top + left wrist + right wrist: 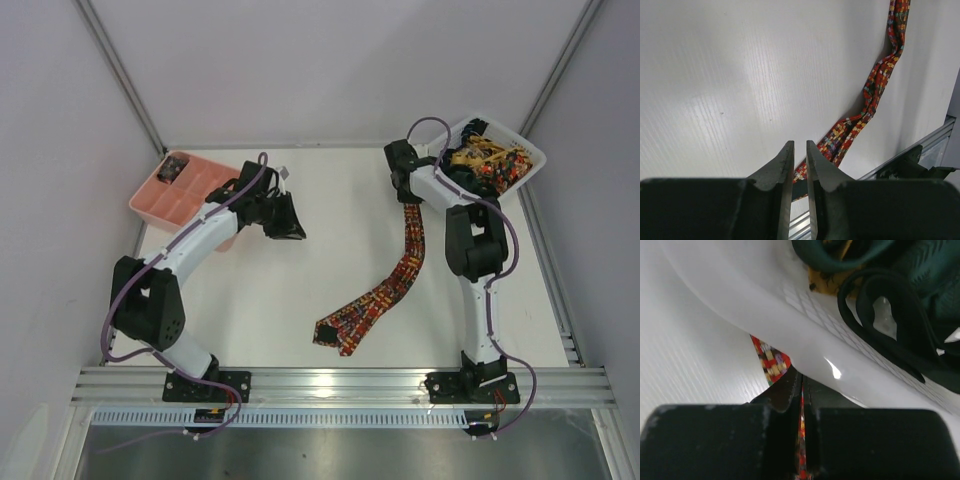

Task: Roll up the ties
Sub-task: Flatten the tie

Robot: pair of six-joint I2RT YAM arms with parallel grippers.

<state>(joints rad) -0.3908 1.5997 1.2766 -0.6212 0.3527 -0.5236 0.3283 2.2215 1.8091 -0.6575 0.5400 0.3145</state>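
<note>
Two grippers, one basket, one tray, and one tie lying loose on the table (250, 290). We cannot count the further ties (490, 160) heaped in the white basket (533, 152) at the far right corner, as they are too tangled. The pink tray (195, 200) sits at the far left, with one dark bundle (175, 168) in a rear compartment (we cannot tell what it is).

The loose tie (385, 290) runs in a slack curve from just beside the basket down toward the near edge, its wide pointed end nearest the arm bases.

The right gripper (801, 384) is closed on the tie's far end. A thin edge of the red patterned cloth shows pinched between the fingers, right against the basket wall.

The left gripper (800, 146) hangs above bare table near the tray, well apart from the tie. Its fingers (786, 165) stand a narrow slit apart with nothing between them. From its wrist camera the tie passes beyond the tips.
</note>
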